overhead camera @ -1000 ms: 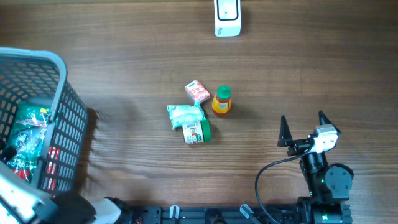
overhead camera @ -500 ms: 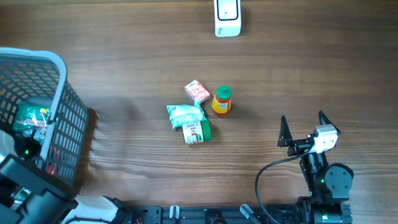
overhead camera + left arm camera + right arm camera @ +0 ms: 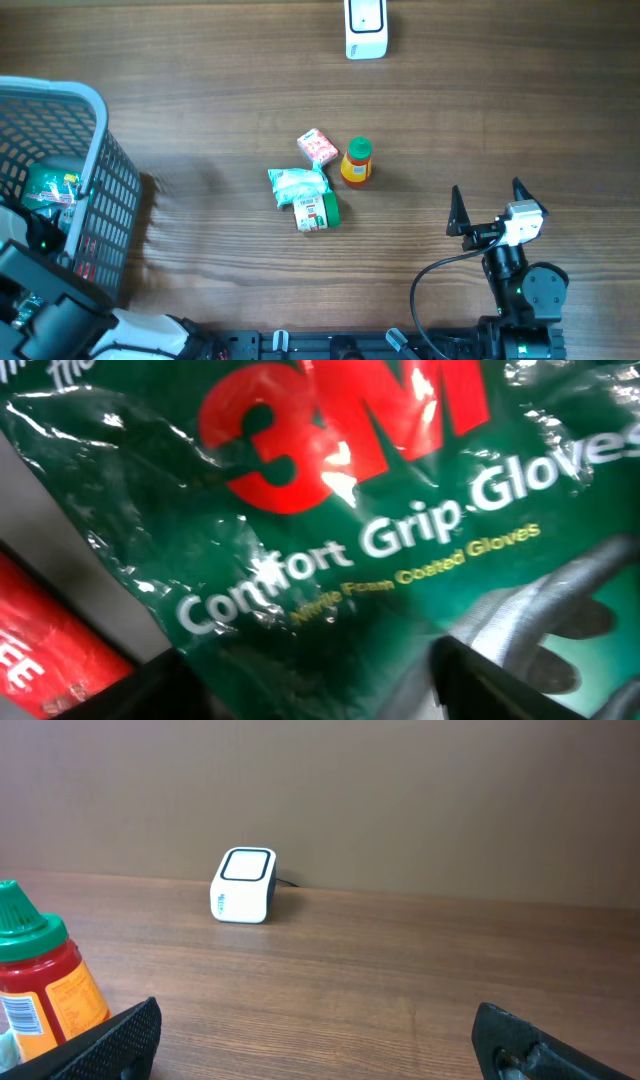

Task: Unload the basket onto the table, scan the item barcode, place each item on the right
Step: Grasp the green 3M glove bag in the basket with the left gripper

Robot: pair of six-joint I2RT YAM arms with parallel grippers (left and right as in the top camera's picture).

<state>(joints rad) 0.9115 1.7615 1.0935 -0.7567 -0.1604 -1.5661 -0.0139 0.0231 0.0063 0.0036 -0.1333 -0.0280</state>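
Observation:
A green 3M glove packet (image 3: 330,510) fills the left wrist view; it lies in the grey basket (image 3: 95,100), where it shows as a green packet (image 3: 50,188). My left gripper (image 3: 310,685) reaches down into the basket, its dark fingers (image 3: 150,685) on either side of the packet's lower part. The jaws stand wide, and contact with the packet cannot be made out. The white scanner (image 3: 365,28) stands at the table's far edge, also seen as the scanner (image 3: 244,884). My right gripper (image 3: 487,188) rests open and empty at the near right, as the right gripper (image 3: 320,1040) shows.
A red packet (image 3: 40,645) lies beside the gloves in the basket. At mid-table sit a pink box (image 3: 318,147), an orange bottle (image 3: 356,162) with a green cap, a white-green pouch (image 3: 297,185) and a small green-lidded tub (image 3: 318,211).
My left arm has come further over the basket and lower onto the green packet, and its jaws have narrowed. The right arm and the table items have not moved.

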